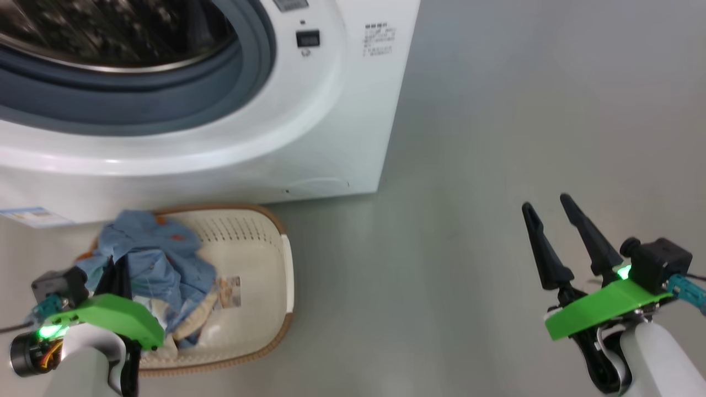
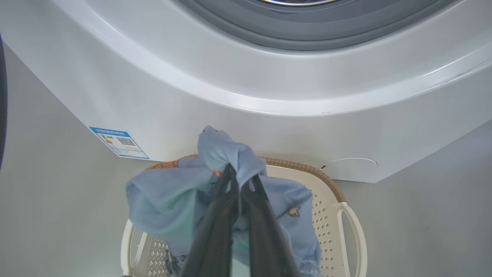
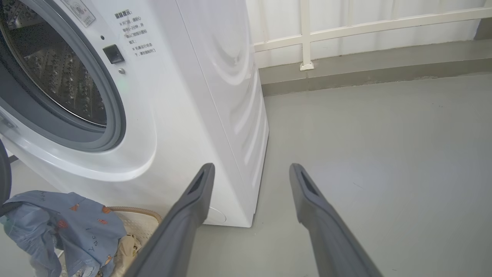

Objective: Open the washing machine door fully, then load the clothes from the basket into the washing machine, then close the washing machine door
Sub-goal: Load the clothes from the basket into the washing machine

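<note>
Door (image 3: 4, 173) step looks done: the drum mouth (image 1: 110, 33) of the washing machine (image 1: 309, 127) sits uncovered at upper left of the head view. Left gripper (image 2: 240, 175) is clenched on the clothes (image 2: 169, 196), blue bundle raised partly above the basket (image 1: 248, 237) at lower left, w/ a cream piece (image 1: 193, 325) lying inside. Right gripper (image 1: 543, 201) hangs spread wide & empty at lower right; loading and closing are left, I reckon.

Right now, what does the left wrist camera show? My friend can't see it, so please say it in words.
The left tool is shut on a bunch of blue clothes, holding them over the cream basket. Behind stands the white washer, with its grey seal at the top and a blue sticker at the picture's left.
</note>
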Robot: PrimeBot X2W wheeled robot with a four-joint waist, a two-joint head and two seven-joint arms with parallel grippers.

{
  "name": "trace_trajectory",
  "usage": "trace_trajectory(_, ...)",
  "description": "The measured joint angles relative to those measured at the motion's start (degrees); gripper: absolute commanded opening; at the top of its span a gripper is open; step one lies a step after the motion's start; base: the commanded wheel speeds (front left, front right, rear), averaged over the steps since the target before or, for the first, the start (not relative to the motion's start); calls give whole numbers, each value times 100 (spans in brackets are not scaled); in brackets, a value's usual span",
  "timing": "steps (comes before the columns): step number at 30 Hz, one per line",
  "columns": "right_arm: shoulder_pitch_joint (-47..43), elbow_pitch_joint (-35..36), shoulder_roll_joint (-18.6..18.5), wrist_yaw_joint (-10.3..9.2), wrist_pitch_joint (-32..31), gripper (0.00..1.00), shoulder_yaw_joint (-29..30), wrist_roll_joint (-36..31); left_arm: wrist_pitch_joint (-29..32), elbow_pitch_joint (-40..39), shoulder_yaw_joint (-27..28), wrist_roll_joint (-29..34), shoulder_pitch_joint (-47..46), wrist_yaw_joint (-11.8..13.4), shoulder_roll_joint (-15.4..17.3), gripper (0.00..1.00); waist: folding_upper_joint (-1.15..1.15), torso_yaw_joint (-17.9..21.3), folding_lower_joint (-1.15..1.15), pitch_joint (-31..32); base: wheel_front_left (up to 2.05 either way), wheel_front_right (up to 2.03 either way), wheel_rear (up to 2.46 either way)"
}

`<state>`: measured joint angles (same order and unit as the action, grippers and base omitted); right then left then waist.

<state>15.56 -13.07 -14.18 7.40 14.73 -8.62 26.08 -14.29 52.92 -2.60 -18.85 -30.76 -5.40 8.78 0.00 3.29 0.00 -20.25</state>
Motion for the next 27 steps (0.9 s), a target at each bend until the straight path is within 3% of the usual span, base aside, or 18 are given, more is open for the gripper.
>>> trace_trajectory(14, -557, -35, -31, 0, 0, 100, 92, 86, 0, -2106, 561, 265, 1377, -148, -211, 0, 0, -62, 0, 844, 0, 0, 0)
trace_trajectory(27, -1059, 62, -45, 0, 0, 100, 403, 133, -1, -4205, 769, 514, 2951, -191, -441, 0, 0, -18, 0, 1206, 0, 0, 0)
